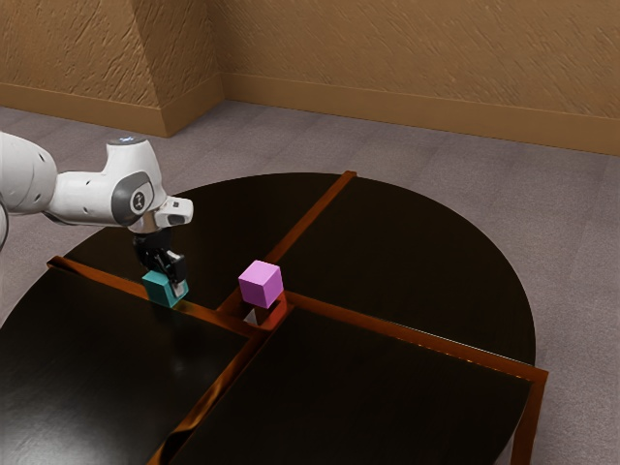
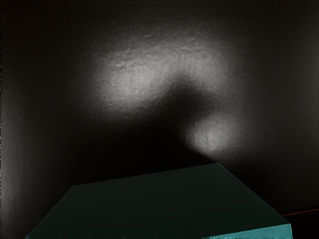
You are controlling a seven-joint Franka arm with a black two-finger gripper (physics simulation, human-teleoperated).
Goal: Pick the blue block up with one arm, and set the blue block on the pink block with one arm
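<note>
Fingers (image 1: 176, 266): pinching blue block (image 1: 160, 290) from above, low by worktop (image 1: 387, 252) divider, left of pink block (image 1: 261, 283), apart from it. Grasp apparently made; lift, carry right, placing atop pink block not yet done.

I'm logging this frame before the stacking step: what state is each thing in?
gripper: down at the blue block, grip unclear.
blue block: upright under the gripper, apart from the pink block.
pink block: upright where the dividers cross, nothing on top.
</note>
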